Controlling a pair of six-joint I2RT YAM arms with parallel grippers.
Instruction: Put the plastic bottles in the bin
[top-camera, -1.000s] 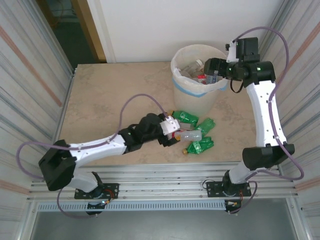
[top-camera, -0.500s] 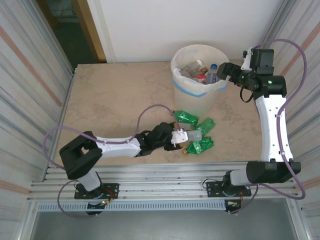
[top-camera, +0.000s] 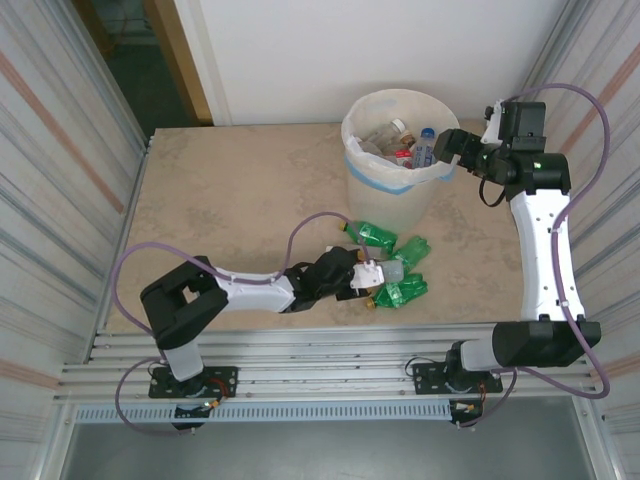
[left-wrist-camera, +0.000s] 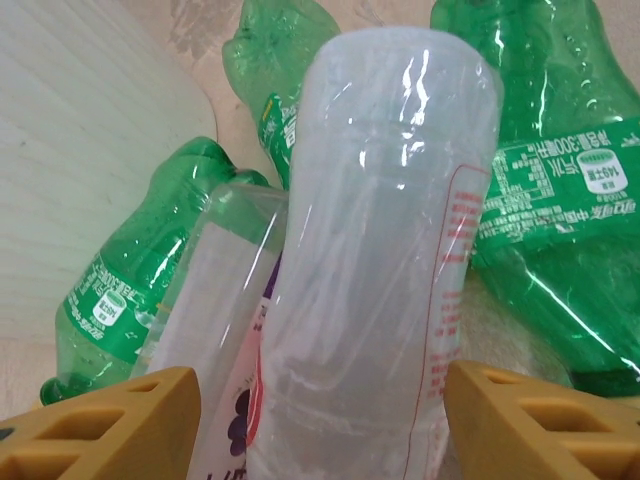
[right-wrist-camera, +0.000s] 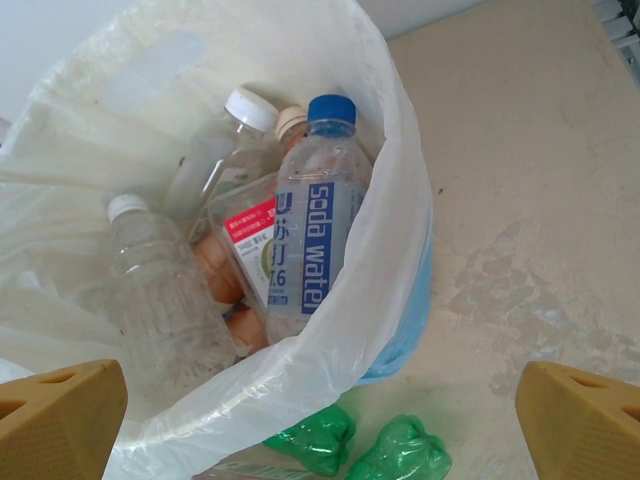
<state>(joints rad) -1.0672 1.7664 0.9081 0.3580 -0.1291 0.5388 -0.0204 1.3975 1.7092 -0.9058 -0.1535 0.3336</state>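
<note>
Left hand (left-wrist-camera: 322, 420): low over worktop (top-camera: 230, 200), yellow fingertips on either side of clear bottle (left-wrist-camera: 385, 230), close against its flanks; clamped or not, cannot tell.
Second clear bottle (left-wrist-camera: 225, 270): purple-print label, lying against the first.
Crushed green bottles (top-camera: 400, 292): three, clustered around the clear pair, near foot of bin (top-camera: 395, 195).
Right hand (right-wrist-camera: 320, 420): spread wide, nothing held, above bin rim.
Bin: far right part of worktop, bag-lined; inside, soda water bottle (right-wrist-camera: 315, 240) among other clear bottles.
</note>
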